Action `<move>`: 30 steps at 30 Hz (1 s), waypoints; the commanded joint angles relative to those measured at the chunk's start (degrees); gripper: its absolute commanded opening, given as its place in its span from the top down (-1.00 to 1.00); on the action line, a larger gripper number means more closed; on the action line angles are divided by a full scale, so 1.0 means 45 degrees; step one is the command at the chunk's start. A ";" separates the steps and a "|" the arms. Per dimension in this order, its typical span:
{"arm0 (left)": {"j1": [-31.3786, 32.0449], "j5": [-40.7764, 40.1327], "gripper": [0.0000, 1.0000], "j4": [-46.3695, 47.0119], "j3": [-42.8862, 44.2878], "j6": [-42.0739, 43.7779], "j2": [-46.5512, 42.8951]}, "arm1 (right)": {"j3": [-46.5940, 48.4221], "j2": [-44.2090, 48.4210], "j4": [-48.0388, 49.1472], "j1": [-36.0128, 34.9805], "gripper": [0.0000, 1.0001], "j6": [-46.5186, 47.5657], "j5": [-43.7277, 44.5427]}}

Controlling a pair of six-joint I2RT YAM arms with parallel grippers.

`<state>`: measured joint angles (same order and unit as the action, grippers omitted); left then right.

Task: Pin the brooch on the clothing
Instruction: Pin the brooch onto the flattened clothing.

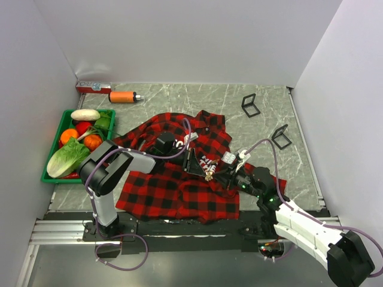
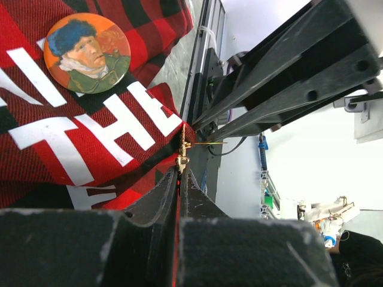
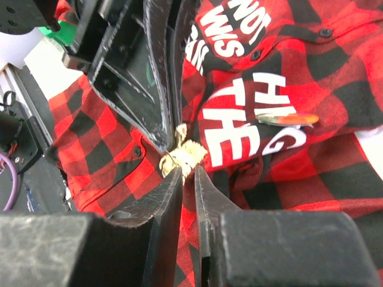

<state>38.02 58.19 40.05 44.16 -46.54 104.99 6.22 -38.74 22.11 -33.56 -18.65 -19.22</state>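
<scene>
**Brooch point(image 2: 182, 149) poised between two arms**

The left gripper point(image 2: 179, 172) was clamped on the gold brooch. The brooch sat at its tips, pin pointing toward the right gripper point(image 3: 188, 172), whose narrow jaws reached a fold of the plaid shirt, grip uncertain.

1. left arm: rises from its base at the near edge, elbow bent, forearm reaching rightward.
2. left claw point(image 1: 202, 166): jaws pressed together on a small gold brooch, tips pointing right.
3. right arm: white-shelled, stretched low from the near right corner toward the middle.
4. right claw point(image 1: 222, 174): jaws a narrow slit apart, tips at a fold of the plaid shirt. Its tips nearly meet those of the left claw.
</scene>
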 commanded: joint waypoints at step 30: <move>0.0184 0.0486 0.98 -0.0053 0.0420 0.0226 0.0029 | 0.0630 -0.1116 0.0575 -0.1175 0.73 0.0473 0.1049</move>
<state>38.28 58.63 38.50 44.16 -46.19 105.65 7.33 -42.68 21.85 -38.00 -17.50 -15.64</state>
